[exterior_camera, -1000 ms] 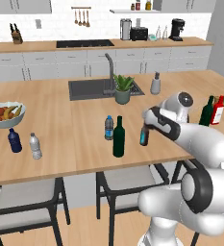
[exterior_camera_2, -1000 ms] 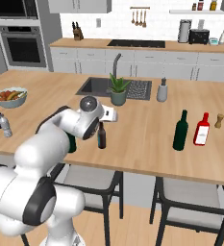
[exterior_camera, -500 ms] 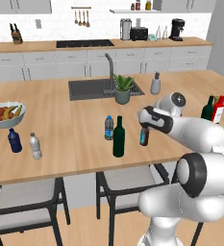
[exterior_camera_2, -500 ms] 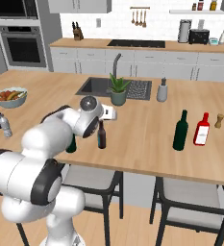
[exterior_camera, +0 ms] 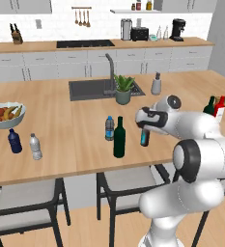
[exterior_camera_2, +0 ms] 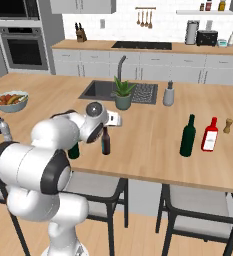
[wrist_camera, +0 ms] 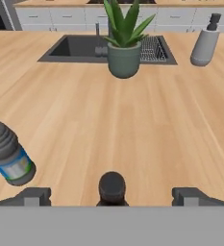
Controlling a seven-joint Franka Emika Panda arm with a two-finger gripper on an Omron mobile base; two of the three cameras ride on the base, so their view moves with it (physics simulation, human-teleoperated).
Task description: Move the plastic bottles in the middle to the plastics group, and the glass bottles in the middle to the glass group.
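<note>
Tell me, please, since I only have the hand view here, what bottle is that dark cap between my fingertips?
Observer: It belongs to the slim brown bottle, standing upright on the counter.
Operator: Thanks, and is the gripper closed on it?
Observer: No, the gripper is open, its fingertips wide on either side of the cap.
Operator: Where does the glass group stand?
Observer: To the robot's right, a green wine bottle beside the red bottle.

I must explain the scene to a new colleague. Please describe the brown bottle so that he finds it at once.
Start at the sink in the wooden island, then come toward the front edge, right of the potted plant. The brown bottle stands under the tool; it is slimmer and shorter than the green wine bottle beside it.
</note>
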